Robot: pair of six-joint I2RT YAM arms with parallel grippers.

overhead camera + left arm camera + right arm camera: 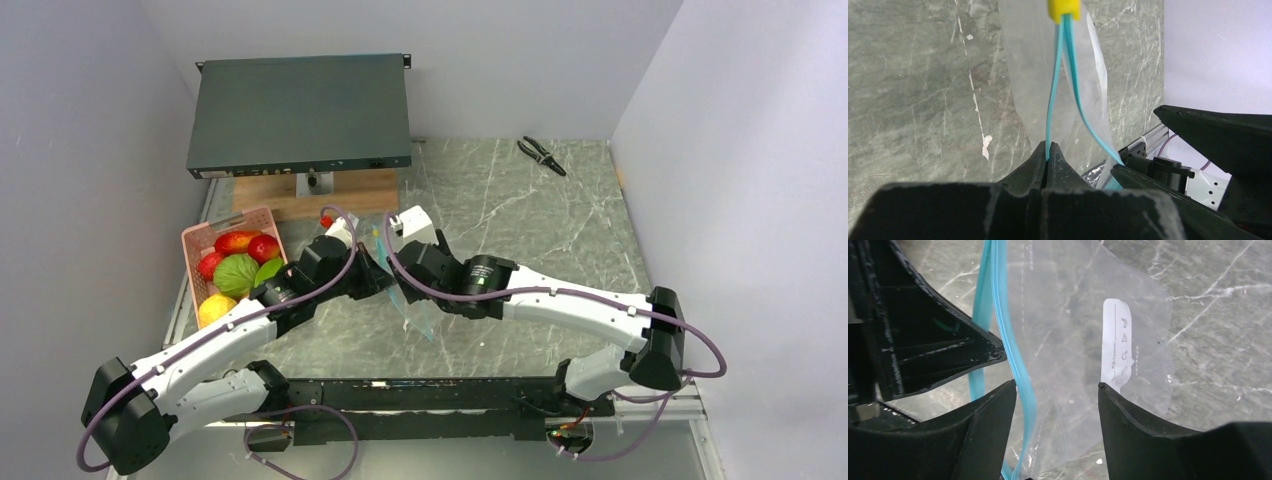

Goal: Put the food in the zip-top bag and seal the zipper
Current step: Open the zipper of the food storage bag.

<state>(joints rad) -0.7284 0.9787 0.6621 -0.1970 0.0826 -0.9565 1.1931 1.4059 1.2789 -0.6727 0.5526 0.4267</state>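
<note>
The clear zip-top bag [422, 316] hangs above the marble table between my two grippers. My left gripper [1048, 150] is shut on one lip of the teal zipper [1053, 100], which runs up to a yellow slider [1063, 9]. The other lip bows away to the right, so the mouth gapes. My right gripper [1057, 385] is open, with that second zipper lip [1013, 350] and the bag's clear wall [1073, 315] between its fingers, untouched by the right fingertip. The food [238, 272], red, green and yellow pieces, lies in the pink basket [195, 240] at the left.
A black rack-mount box [300, 110] sits on a wooden block [315, 192] at the back left. Pliers [541, 155] lie at the back right. Walls close in on the left, back and right. A white label [1118, 340] is on the bag.
</note>
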